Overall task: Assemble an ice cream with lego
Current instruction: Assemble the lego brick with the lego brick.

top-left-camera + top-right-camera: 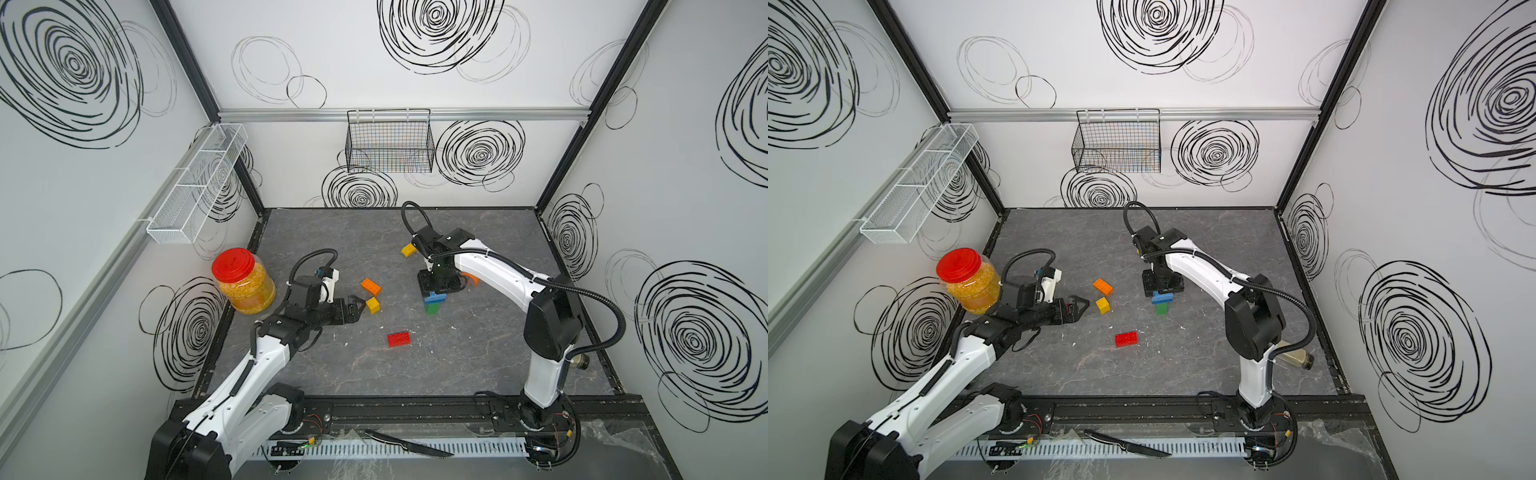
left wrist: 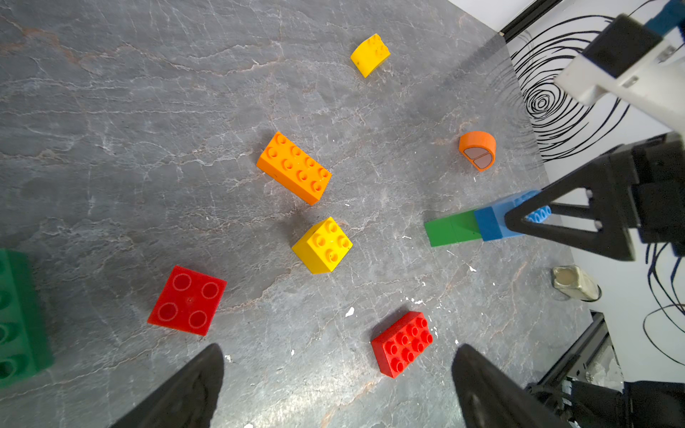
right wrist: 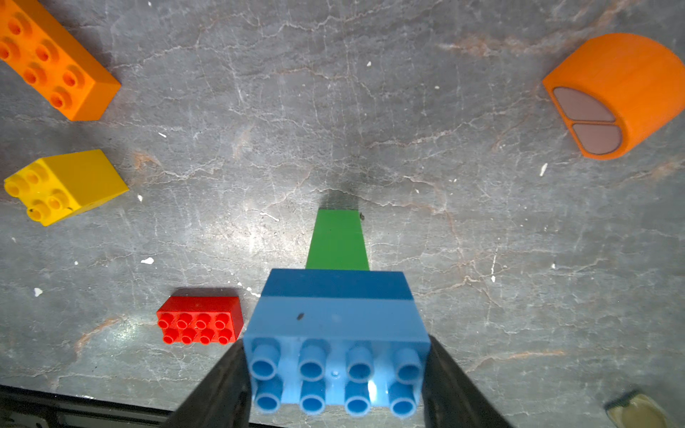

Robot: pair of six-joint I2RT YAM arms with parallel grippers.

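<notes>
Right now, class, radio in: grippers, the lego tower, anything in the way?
Left gripper open, empty. Right gripper shut on blue brick, stacked upright over green brick. Red brick nearby, apart; nothing in the way.

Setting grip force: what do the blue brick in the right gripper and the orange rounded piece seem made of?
The blue brick: hard moulded plastic, smooth, slightly glossy; its crisp studs catch a highlight. The orange rounded piece: probably plastic too, but matte, with faint fine lines; two grey-brown inlays on its flat face.
</notes>
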